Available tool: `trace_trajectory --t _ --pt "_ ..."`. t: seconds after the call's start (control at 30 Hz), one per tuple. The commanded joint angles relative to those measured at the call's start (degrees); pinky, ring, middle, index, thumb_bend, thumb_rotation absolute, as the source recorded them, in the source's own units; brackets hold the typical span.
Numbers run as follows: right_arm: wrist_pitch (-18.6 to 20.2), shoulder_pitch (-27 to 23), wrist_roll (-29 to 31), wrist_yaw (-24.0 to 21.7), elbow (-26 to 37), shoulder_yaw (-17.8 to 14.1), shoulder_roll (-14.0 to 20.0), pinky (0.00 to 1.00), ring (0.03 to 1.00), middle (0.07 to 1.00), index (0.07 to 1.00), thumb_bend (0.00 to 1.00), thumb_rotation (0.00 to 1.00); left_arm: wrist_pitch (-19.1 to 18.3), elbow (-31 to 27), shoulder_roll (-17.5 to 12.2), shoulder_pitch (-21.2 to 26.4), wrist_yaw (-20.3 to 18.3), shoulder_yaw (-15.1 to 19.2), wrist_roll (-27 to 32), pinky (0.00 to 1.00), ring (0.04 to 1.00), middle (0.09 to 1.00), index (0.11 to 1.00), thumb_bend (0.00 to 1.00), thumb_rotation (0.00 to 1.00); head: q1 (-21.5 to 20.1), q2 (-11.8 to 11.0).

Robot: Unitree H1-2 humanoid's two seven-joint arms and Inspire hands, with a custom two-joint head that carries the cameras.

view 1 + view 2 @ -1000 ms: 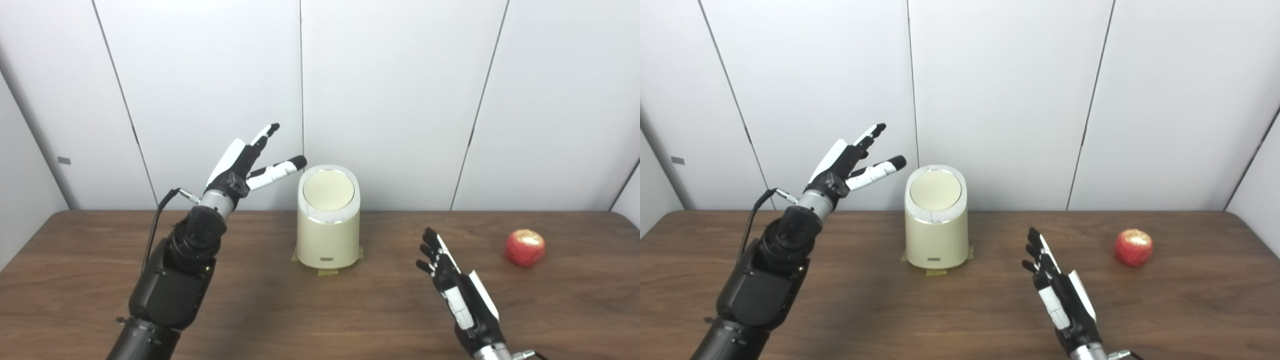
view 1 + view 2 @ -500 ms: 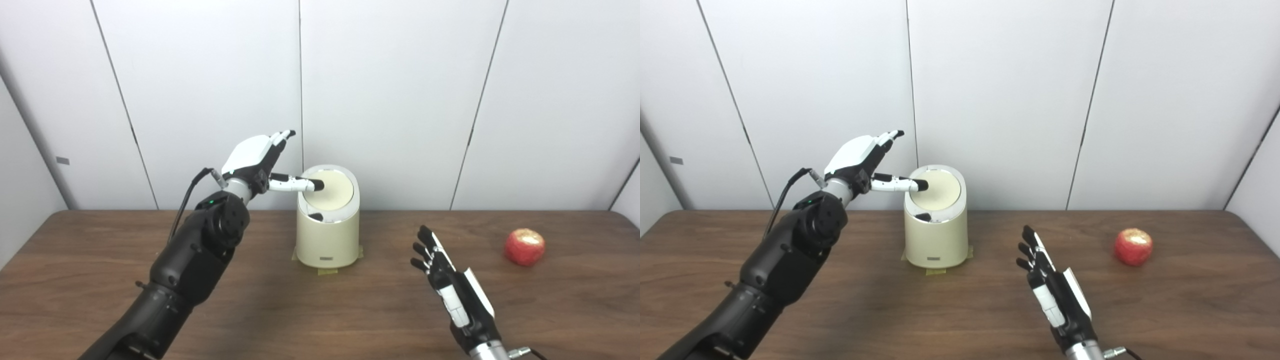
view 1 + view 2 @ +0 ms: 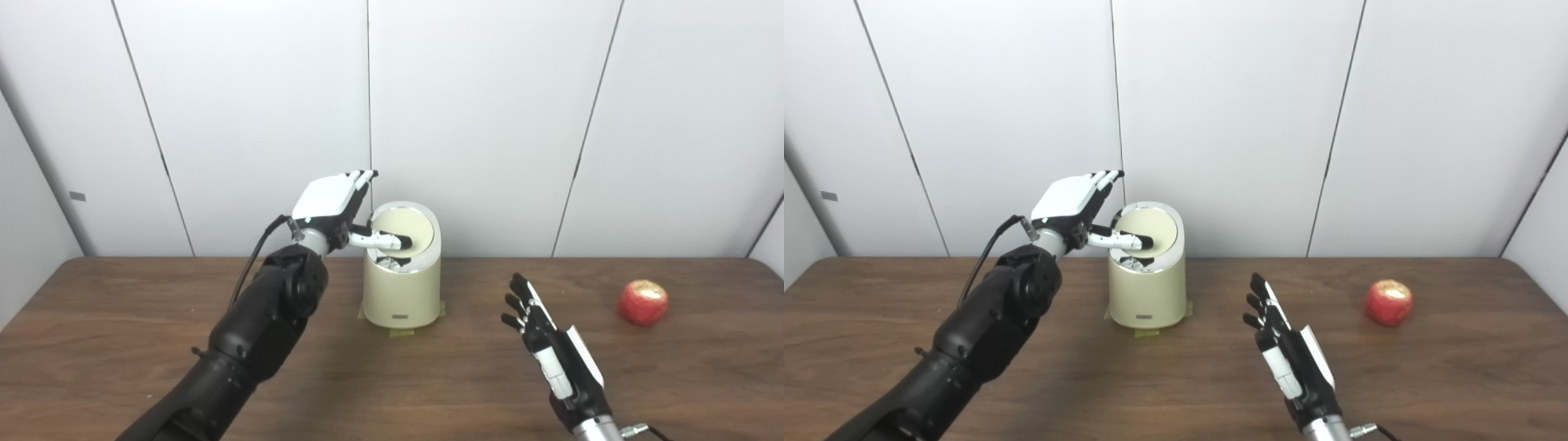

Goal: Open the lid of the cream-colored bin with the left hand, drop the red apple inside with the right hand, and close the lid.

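The cream-colored bin (image 3: 401,288) stands toward the far side of the wooden table (image 3: 122,343), roughly at its middle, on bits of yellowish tape (image 3: 401,332) that show at its base. A small dark label (image 3: 400,316) sits low on the bin's near face; whatever is written on it is too small to read. The round lid (image 3: 415,226) lies in the top ring, still down as far as can be seen. The left hand (image 3: 334,205) is raised at the bin's left far edge, palm down, its fingers (image 3: 362,177) extended together toward the wall, while its thumb (image 3: 383,240) reaches rightward over the lid's near-left part, the dark tip on or just above the lid surface; contact cannot be told for sure. The hand holds nothing. The right hand (image 3: 1289,358) hovers over the near right part of the table, fingers straight and slightly apart, pointing away, empty. The red apple (image 3: 642,302) rests on the table well to the right of the bin, apart from both hands.
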State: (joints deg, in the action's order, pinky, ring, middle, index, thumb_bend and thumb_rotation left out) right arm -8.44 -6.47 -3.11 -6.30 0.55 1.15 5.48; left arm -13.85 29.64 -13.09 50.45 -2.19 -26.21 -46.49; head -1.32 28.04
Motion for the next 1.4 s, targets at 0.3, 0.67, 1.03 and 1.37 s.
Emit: trace_trajectory --t 0.3,0.67,1.03,1.37 --pt "-0.8 -1.7 0.8 0.2 2.5 -0.1 0.1 0.90 0.971 1.000 1.000 0.84 1.00 -1.3 0.0 -0.8 6.4 1.4 -5.1 -10.1 1.00 1.000 1.000 1.000 1.00 0.60 -0.1 0.4" --pt "-0.8 -1.8 0.9 0.2 2.3 -0.2 0.2 0.89 0.967 1.000 1.000 0.84 1.00 -3.4 -2.9 -4.5 7.7 -6.4 -11.6 -22.3 1.00 1.000 1.000 1.000 1.00 0.40 0.4 0.7" --pt "-0.5 -1.6 1.2 -0.1 3.0 -0.2 0.6 0.90 0.968 1.000 1.000 0.82 1.00 -3.7 -3.5 -5.9 3.2 -8.2 -12.7 -25.5 1.00 1.000 1.000 1.000 1.00 0.33 0.7 1.1" --pt "-0.6 -1.6 1.2 -0.2 2.7 0.0 0.9 0.88 0.961 1.000 1.000 0.83 1.00 1.0 -6.4 -3.2 0.6 -1.9 -0.3 -10.1 1.00 1.000 1.000 1.000 1.00 0.42 1.2 1.1"
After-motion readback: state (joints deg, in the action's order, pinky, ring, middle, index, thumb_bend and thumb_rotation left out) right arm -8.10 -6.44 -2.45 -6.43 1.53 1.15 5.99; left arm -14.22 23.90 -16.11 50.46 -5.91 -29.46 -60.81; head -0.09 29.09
